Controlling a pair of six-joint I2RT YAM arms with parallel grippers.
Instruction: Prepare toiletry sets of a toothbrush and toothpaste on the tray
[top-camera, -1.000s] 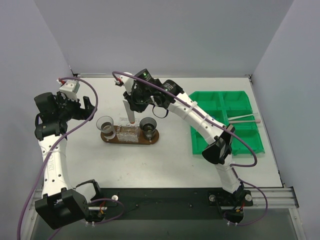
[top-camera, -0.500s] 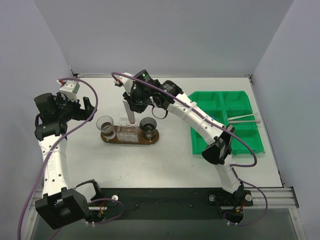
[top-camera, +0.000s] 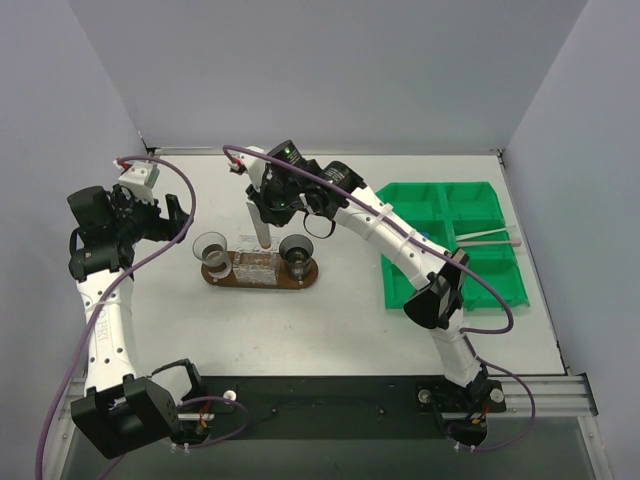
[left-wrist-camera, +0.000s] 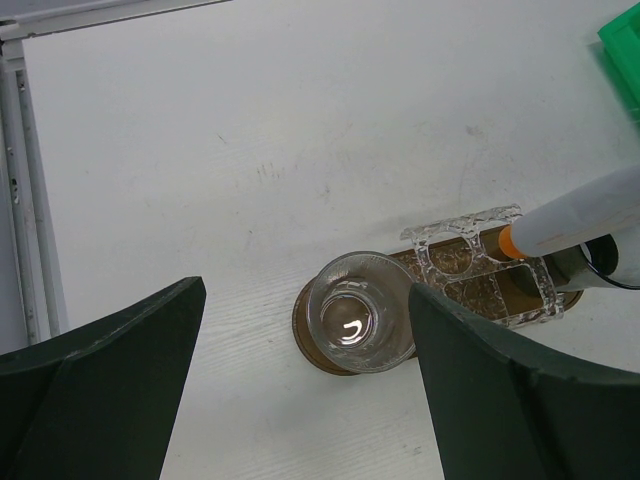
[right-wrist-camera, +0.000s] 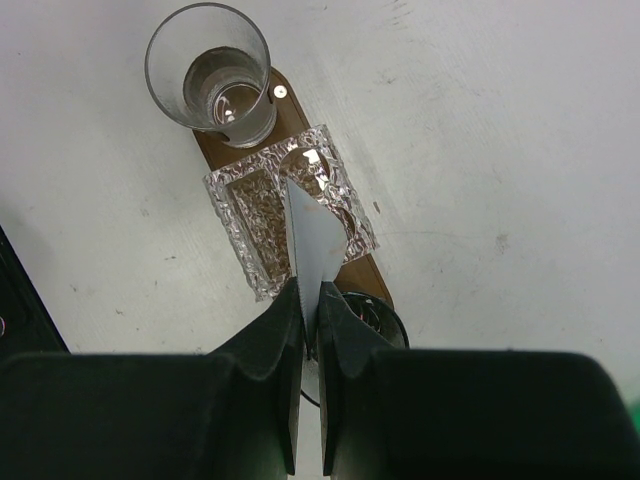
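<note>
Whitish toothpaste tube (right-wrist-camera: 318, 245) with small orange cap (left-wrist-camera: 507, 243), hanging cap down at the clear holder (right-wrist-camera: 262, 215) on the brown oval tray (right-wrist-camera: 213, 148), near counter (top-camera: 300, 330) middle. Flat end clamped tight in right claw (right-wrist-camera: 311, 295). Left claw (left-wrist-camera: 305, 290) spread wide, holding nothing, above counter's left side.

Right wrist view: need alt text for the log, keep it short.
The right arm's fingers are shut on the toothpaste tube, which points down at a clear textured holder sitting on the brown wooden tray. A clear cup stands on the tray's far end, with the white table all around.
</note>
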